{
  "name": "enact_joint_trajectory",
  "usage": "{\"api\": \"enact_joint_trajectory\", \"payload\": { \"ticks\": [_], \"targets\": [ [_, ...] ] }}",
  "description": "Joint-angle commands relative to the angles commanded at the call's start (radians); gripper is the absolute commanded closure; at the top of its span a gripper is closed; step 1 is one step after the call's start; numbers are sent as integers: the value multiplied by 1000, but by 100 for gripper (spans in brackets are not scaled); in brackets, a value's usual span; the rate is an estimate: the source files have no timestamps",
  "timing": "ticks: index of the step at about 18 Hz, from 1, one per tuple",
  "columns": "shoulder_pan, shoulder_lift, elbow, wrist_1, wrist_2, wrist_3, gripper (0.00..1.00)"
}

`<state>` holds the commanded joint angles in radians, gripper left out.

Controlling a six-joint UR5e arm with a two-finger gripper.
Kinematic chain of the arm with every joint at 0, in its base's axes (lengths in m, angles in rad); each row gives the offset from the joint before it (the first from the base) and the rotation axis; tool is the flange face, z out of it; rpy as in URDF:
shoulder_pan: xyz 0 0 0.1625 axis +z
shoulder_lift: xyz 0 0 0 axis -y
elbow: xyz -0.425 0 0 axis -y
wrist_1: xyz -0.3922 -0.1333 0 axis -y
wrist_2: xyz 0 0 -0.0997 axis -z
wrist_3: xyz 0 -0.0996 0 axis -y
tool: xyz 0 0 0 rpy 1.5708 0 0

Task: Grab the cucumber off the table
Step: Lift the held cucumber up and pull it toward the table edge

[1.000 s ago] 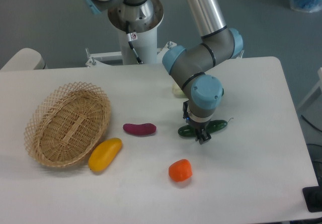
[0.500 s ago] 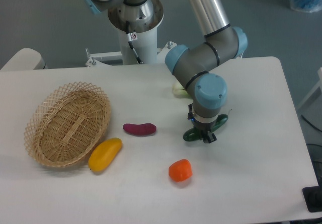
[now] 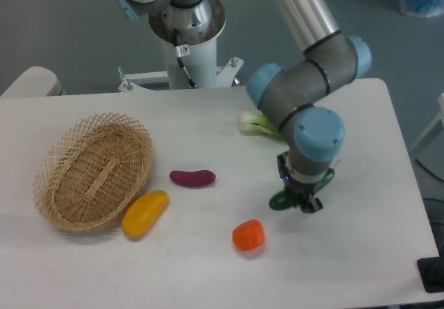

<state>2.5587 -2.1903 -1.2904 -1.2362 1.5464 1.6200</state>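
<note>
gripper (image 3: 305, 202) clamped on cucumber (image 3: 282, 200), above white table (image 3: 208, 267), no readable labels

Oval woven wicker basket (image 3: 94, 170) sits at left, nothing visible inside. Glossy yellow oblong vegetable (image 3: 145, 212) lies just beside its lower right rim. Small purple oblong vegetable (image 3: 193, 178) lies near the middle, apart from the basket. Round orange-red vegetable (image 3: 248, 235) sits toward the front. Pale white-and-green leek-like vegetable (image 3: 255, 123) lies toward the back, partly hidden.
</note>
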Motion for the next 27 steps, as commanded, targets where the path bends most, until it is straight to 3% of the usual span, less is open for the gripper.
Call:
{"api": "enact_joint_trajectory", "payload": {
  "ticks": [5,10,27],
  "targets": [
    [-25,-97,126,-16,-5,-106,82],
    [-12,-134,181,-35,-12,-97,82],
    [-52,-147,194,-34,6,-106,81]
  ]
}}
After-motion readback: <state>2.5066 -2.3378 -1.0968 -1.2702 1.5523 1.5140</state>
